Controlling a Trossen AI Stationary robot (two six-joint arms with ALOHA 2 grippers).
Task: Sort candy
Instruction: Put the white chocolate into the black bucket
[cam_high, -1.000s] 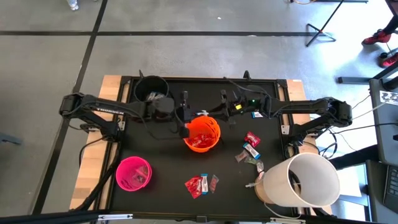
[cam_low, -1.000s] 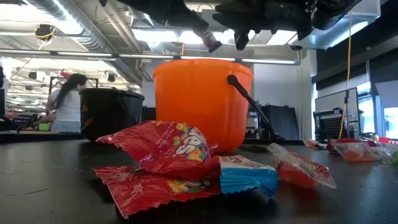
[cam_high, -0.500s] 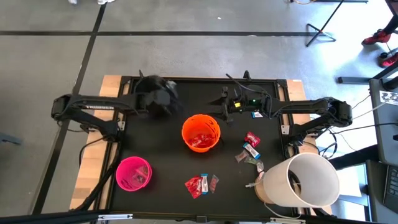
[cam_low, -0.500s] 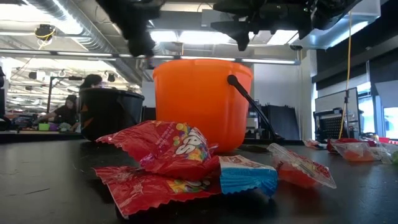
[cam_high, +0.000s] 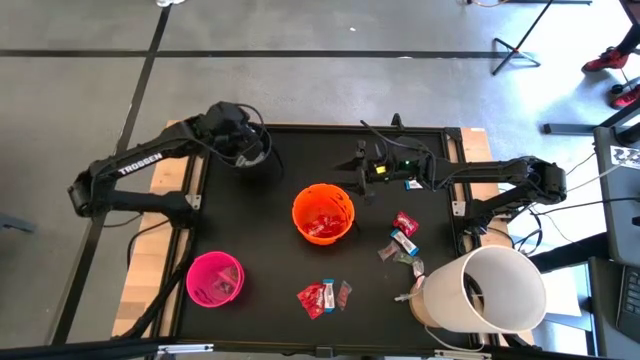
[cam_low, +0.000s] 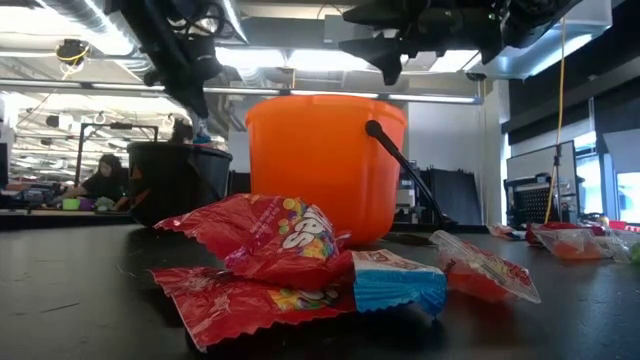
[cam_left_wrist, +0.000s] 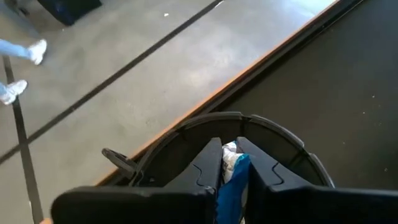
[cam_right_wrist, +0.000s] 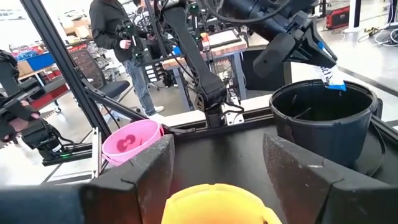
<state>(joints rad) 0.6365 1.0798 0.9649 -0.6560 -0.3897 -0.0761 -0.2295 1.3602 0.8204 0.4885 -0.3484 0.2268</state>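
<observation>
Three small buckets: orange bucket (cam_high: 323, 214), pink bucket (cam_high: 214, 278), black bucket (cam_high: 250, 149), one white bucket (cam_high: 488, 288), two arms.

Orange bucket (cam_high: 323, 215), pink bucket (cam_high: 214, 278), black bucket (cam_right_wrist: 324, 119)

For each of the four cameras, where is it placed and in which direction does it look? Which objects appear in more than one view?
High view: above the table, looking straight down; both arms show.
Low view: at table-top height, looking level past red candy packets; arms overhead.
Left wrist view: on the left arm, looking down into the black bucket; left end effector shut on a blue-and-white candy bar.
Right wrist view: on the right arm, facing across the table; open right end effector.
Shared: the black bucket shows in all four views, the orange bucket in three.
</observation>
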